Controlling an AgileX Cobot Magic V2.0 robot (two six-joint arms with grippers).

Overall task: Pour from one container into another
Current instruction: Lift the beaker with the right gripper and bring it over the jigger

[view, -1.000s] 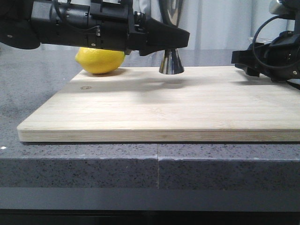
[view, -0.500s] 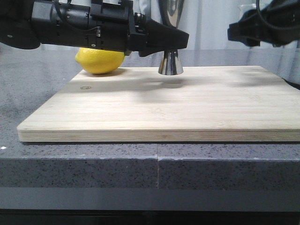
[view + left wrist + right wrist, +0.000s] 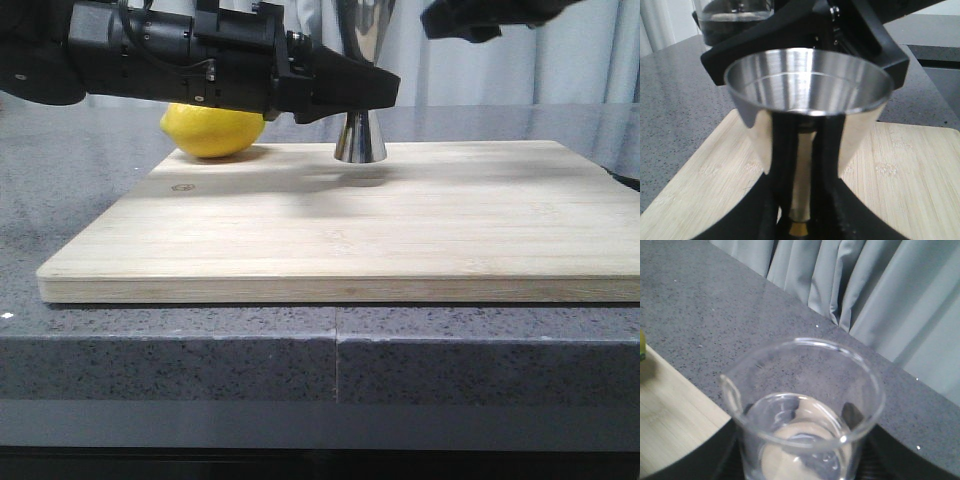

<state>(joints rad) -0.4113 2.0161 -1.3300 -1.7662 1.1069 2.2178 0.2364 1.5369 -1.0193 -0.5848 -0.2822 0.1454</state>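
My left gripper (image 3: 385,88) reaches in from the left above the cutting board (image 3: 350,230), its fingers (image 3: 782,165) closed on the narrow waist of the steel jigger (image 3: 807,100). The jigger is held upright at the back of the board, its lower cone a little above the wood. Behind my left arm, at the board's back left corner, sits a lemon (image 3: 212,128), partly hidden by the arm. In the left wrist view the jigger's open upper cup fills the frame, and a glass vessel shows beyond it. Further right, my right gripper (image 3: 480,18) hangs high near the jigger's top, clasping the glass beaker (image 3: 802,410), tilted toward the jigger, over the grey counter (image 3: 700,305) beside the board.
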